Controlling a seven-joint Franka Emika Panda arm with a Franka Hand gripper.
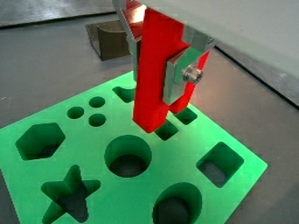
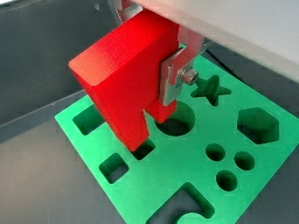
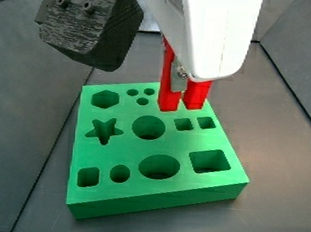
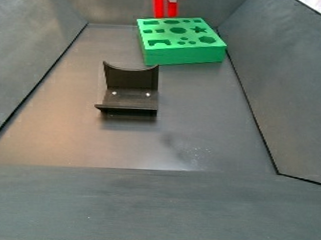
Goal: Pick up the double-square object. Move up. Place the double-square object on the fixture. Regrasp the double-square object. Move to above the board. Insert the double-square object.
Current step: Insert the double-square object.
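Note:
The gripper (image 1: 158, 83) is shut on the red double-square object (image 1: 156, 74) and holds it upright over the green board (image 1: 84, 149). One silver finger (image 1: 184, 79) presses its side. The red piece's lower end hovers above the board's top face by the square cut-outs near one edge; it has not entered a hole. Both show in the other wrist view too: gripper (image 2: 142, 79), piece (image 2: 122, 70), board (image 2: 152, 179). In a side view the gripper (image 3: 185, 85) hangs over the board (image 3: 166, 199). The fixture (image 4: 127, 91) stands bare on the floor, away from the board (image 4: 179, 55).
The dark grey floor (image 4: 162, 152) is ringed by sloping walls. The fixture also shows behind the board in a wrist view (image 1: 107, 39). A dark camera housing (image 3: 87, 23) and the white arm body (image 3: 212, 27) hang above the board.

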